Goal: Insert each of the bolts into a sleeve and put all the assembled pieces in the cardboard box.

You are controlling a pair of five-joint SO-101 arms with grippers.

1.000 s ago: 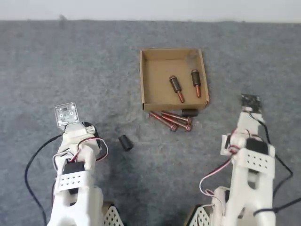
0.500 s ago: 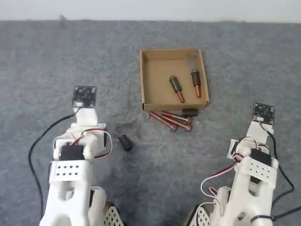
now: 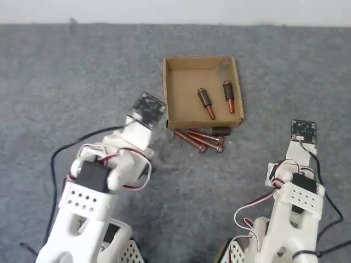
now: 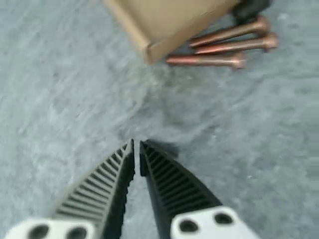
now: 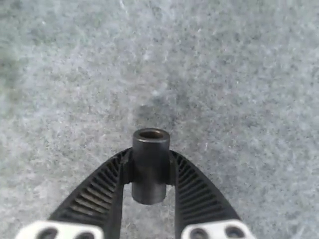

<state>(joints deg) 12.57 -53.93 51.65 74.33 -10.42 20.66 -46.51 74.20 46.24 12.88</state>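
The cardboard box (image 3: 165,93) holds two bolts in sleeves (image 3: 206,102) (image 3: 228,96). Three loose copper bolts (image 3: 199,139) lie on the carpet against its near wall, with a black sleeve (image 3: 221,131) beside them. In the left wrist view my left gripper (image 4: 136,144) is shut and empty, well above the carpet. Another black sleeve (image 4: 163,148) lies just past its tips, and the bolts (image 4: 224,46) and the box corner (image 4: 149,47) are farther off. My right gripper (image 5: 149,155) is shut on a black sleeve (image 5: 149,169), held upright with its bore facing out, above bare carpet.
Grey carpet (image 3: 82,71) covers the table, and a pale wall runs along the far edge. The left arm (image 3: 118,161) reaches toward the middle, near the box's near left corner. The right arm (image 3: 293,189) stands at the right, apart from the box.
The left arm has swung right and forward from the left side toward the box, now covering the loose sleeve in the high view. The right arm drew back a little, then held still.
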